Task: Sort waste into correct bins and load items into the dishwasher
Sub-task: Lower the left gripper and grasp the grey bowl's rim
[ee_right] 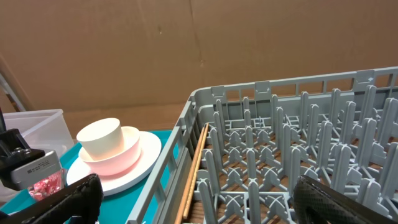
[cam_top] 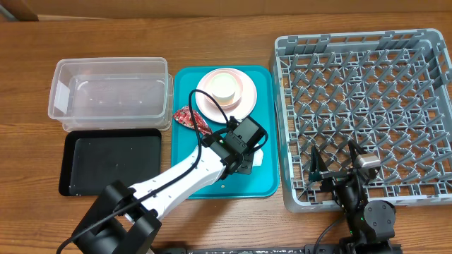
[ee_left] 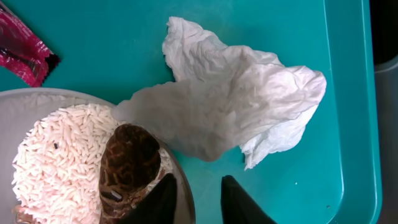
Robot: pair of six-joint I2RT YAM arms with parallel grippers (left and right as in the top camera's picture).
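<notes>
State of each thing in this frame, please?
Clear tub: empty.
Black tray: empty.
Dish rack: no dishes loaded.
Cup: upright on stacked plates.
Red wrapper: crumpled.
Napkin: crumpled, on teal tray.
Bowl: holds rice, brown scrap.
Left pincer: slightly open, astride bowl rim.
Right pincer: wide open.

Matt crumpled paper napkin [ee_left: 236,93]; smooth teal plastic tray [ee_left: 112,37]; glossy red wrapper [ee_left: 18,46] (foil-like); grey plastic rack [cam_top: 360,92].

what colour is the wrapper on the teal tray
The wrapper is shiny red with dark edges; the overhead view shows it best.
</notes>
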